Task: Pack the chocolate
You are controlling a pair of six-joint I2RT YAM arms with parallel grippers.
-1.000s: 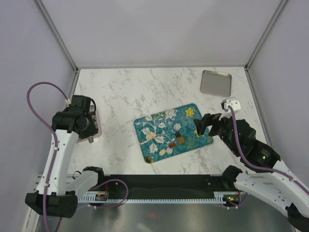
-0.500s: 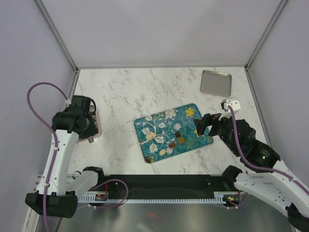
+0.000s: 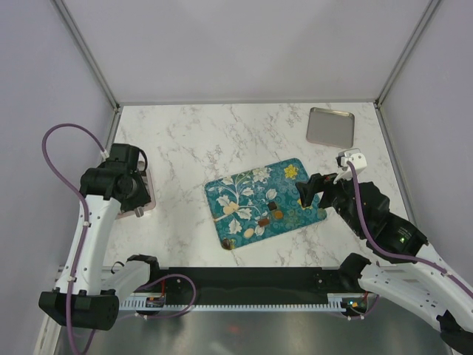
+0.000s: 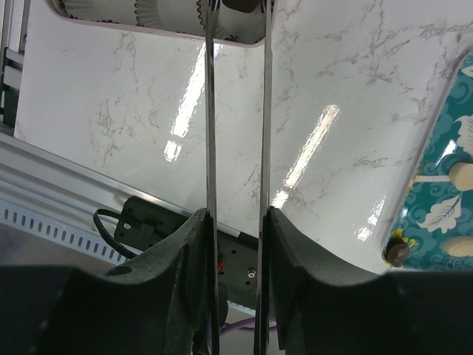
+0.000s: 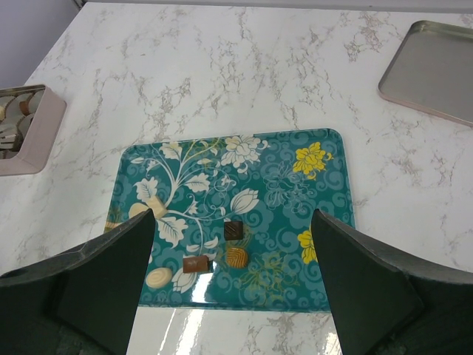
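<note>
Left side: I have the left gripper point(image 4: 238, 9) reaching over the pink box point(image 5: 41, 140) at the left edge of the bench point(image 3: 192, 140). Its two long thin fingers point(image 4: 209, 111) stand parallel with only a narrow gap between them. At the tips, right at the top edge of the left wrist view, a dark piece point(image 4: 242, 4) sits between them, over the white paper cups point(image 4: 159, 15) in the box. I cannot tell whether the fingers grip that piece or whether it lies in a cup.

Right side: the right gripper point(image 3: 304, 195) has its jaws spread wide with nothing in them. It hovers by the right end of the teal tray point(image 5: 295, 214).

Other chocolates lie on the teal tray, in its near half. There is a dark square, a caramel round one point(image 5: 236, 257) just beside it, a brown rectangle point(image 5: 195, 263) to the left, and a cream oval point(image 5: 158, 279) near the tray's near edge.

A silver tray point(image 5: 436, 70) lies at the far right of the bench, well apart from the teal tray.
</note>
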